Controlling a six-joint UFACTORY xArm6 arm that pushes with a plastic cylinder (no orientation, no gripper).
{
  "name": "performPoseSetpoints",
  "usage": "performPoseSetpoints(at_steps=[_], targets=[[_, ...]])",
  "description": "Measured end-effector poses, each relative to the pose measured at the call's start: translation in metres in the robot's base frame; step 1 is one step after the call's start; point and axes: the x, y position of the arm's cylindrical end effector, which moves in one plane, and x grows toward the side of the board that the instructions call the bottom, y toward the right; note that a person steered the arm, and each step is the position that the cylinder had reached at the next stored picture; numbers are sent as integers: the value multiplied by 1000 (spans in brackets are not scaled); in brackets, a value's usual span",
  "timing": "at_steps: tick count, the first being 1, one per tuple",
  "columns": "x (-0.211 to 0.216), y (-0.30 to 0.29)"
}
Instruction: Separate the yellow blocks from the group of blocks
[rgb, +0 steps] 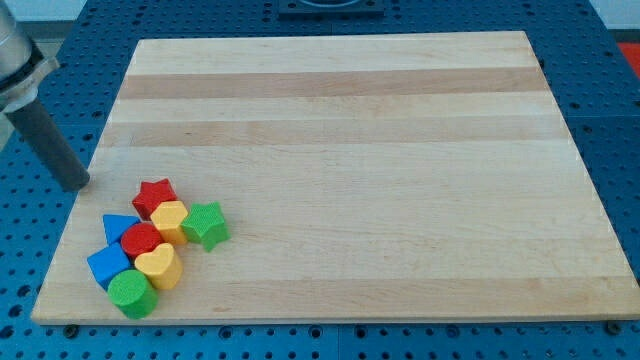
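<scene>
Several blocks sit packed together near the view's bottom left of the wooden board (340, 150). A red star (155, 196) is at the group's top. Below it lies a yellow block (170, 220) with a green star (206, 224) touching its right side. A blue triangle (119, 229) is at the left, a red block (140, 241) in the middle. A second yellow block, heart-shaped (158, 266), lies lower, between a blue cube (108, 266) and nothing on its right. A green cylinder (131, 293) is lowest. My tip (76, 184) rests just off the board's left edge, up-left of the red star.
The board lies on a blue perforated table (40, 120). The rod slants up to the view's top left corner. The board's left edge runs close beside the group.
</scene>
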Motion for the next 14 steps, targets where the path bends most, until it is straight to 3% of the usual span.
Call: performPoseSetpoints(at_steps=[2, 3, 4, 8, 9, 10, 14], targets=[[43, 0], [132, 1], [141, 4], [143, 89], [111, 126], [85, 135], [61, 148]])
